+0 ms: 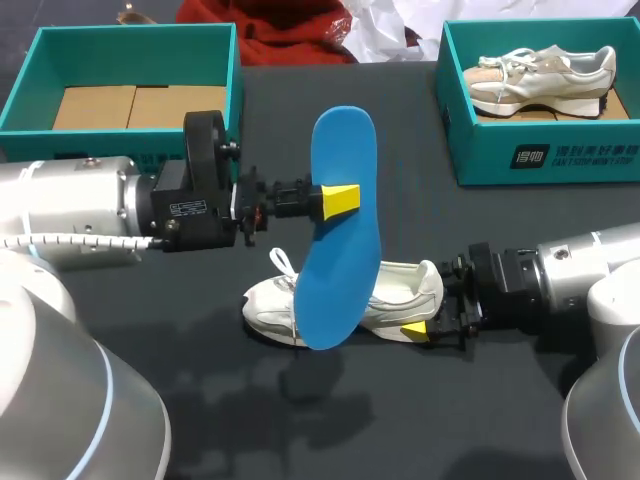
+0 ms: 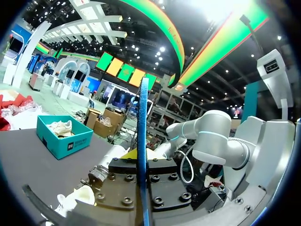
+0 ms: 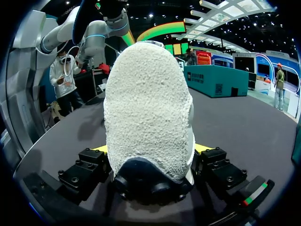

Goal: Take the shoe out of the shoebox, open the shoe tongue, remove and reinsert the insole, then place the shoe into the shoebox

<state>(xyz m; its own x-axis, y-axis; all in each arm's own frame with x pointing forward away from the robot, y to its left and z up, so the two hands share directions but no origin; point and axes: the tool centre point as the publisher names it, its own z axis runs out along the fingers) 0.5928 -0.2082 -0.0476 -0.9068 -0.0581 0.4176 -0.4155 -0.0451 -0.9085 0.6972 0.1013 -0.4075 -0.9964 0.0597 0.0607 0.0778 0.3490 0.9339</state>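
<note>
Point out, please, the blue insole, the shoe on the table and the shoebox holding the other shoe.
blue insole (image 1: 340,225): head view, middle of its face.
shoe on the table (image 1: 268,308): head view, its toe.
shoebox holding the other shoe (image 1: 490,150): head view, front wall.

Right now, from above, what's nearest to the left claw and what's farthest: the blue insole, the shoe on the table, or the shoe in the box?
1. Blue insole: gripped in the left claw.
2. Shoe on the table: just below the claw.
3. Shoe in the box: far right corner.
</note>
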